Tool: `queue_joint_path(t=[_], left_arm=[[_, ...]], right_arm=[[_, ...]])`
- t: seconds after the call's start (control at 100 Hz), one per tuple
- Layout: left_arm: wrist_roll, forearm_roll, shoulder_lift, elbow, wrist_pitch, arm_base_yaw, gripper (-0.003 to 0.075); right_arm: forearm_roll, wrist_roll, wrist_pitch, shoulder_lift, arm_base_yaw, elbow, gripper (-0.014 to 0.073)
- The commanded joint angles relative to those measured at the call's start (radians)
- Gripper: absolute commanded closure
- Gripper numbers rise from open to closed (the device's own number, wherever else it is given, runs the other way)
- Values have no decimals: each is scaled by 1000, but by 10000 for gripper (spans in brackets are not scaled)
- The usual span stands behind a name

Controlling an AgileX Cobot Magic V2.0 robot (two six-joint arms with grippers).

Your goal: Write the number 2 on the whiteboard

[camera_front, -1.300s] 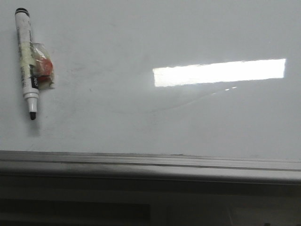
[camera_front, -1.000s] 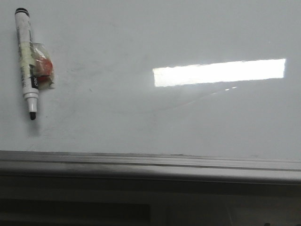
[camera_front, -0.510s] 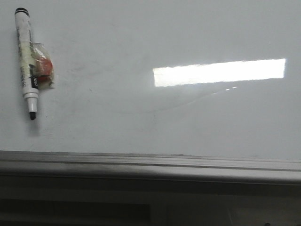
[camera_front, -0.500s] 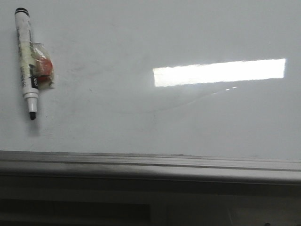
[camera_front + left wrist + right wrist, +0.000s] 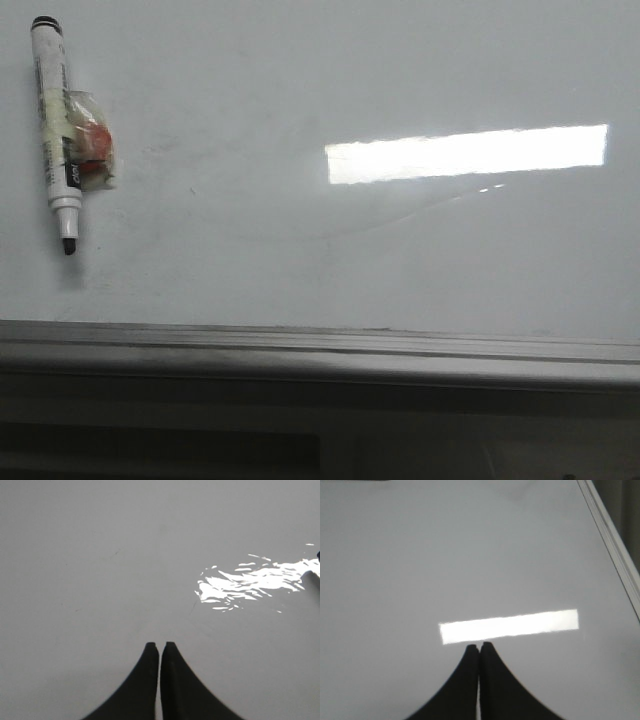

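1. The left gripper (image 5: pixel 160 644) shows only in its wrist view: two black fingers pressed together with the thinnest seam between them, holding nothing. It hangs over bare board.
2. The right gripper (image 5: pixel 479 645) likewise shows only in its own wrist view. Its black fingers meet tip to tip, empty, above a bright rectangular reflection of a ceiling light (image 5: pixel 509 626) on the board.
3. Neither gripper appears in the front view.
4. At the far left of the front view, a marker (image 5: pixel 58 130) lies flat on the whiteboard (image 5: pixel 330 260). Its body is white with a printed label, a black end away from the robot, and its uncapped black tip points toward the near rail.
5. Touching the marker's right side is a small clear wrapper with something orange-red inside (image 5: pixel 93 148).
6. To the right, the middle of the whiteboard carries only faint grey smudges and one thin curved trace; no drawn number 2 is visible in any view.
7. Further right, the bright light reflection stretches across the board's surface.
8. A grey metal rail (image 5: pixel 320 350) runs along the whiteboard's near edge, across the full width of the front view.
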Motion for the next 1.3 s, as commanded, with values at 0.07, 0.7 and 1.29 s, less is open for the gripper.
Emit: queue_joint_path(t=[0.07, 0.7, 1.29], left_arm=[[-17, -105, -28, 28, -130, 0, 740], [-15, -306, 204, -336, 176, -2, 652], [-15, -343, 313, -244, -61, -262, 289]], right_arm=[[2, 34, -12, -23, -6, 3, 645], [185, 64, 659, 183, -6, -398, 644], [185, -47, 695, 183, 26, -398, 644]])
